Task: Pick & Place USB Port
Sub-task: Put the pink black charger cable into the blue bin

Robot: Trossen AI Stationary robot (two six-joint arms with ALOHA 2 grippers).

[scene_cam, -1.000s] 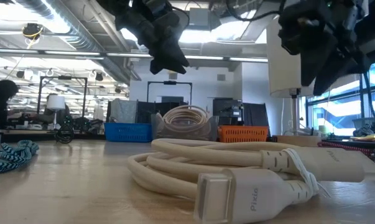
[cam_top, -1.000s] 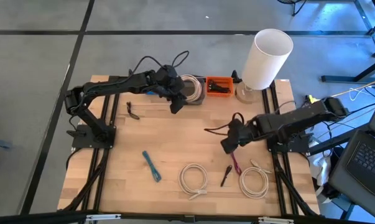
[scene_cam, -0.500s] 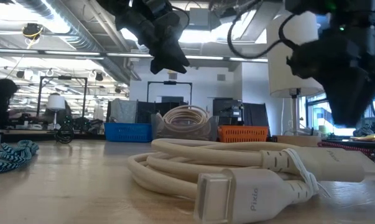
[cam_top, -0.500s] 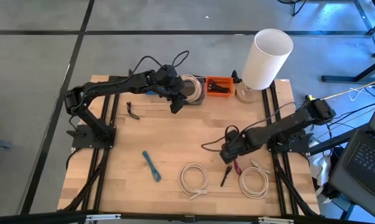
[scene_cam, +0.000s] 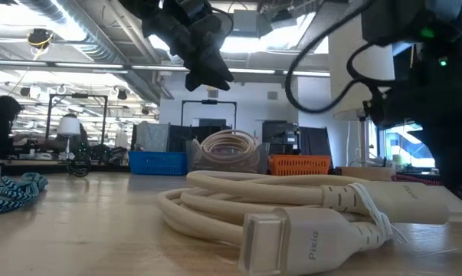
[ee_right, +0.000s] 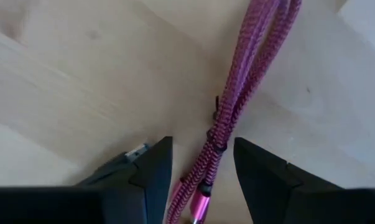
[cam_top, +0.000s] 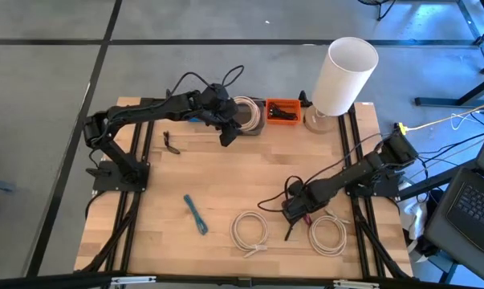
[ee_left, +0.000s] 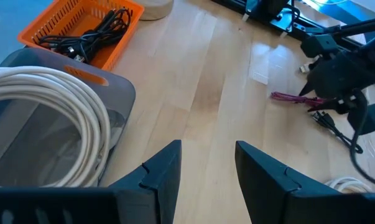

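Robotics lab, exposed ceiling ducts point(scene_cam: 77, 34), storage bins point(scene_cam: 158, 162), wooden workbench point(cam_top: 217, 172)

a light wooden table point(cam_top: 225, 172) carries everything. taking the orange basket point(cam_top: 282, 111) at its far edge as landmark: a grey bin of white cable point(cam_top: 246, 112) sits just beside it, a lamp base point(cam_top: 319, 120) on its other side. well nearer lie a blue cable point(cam_top: 195, 214), two white coils point(cam_top: 250, 230) point(cam_top: 327, 236), a magenta cable point(ee_right: 246, 93) and a black cable point(cam_top: 290, 228).
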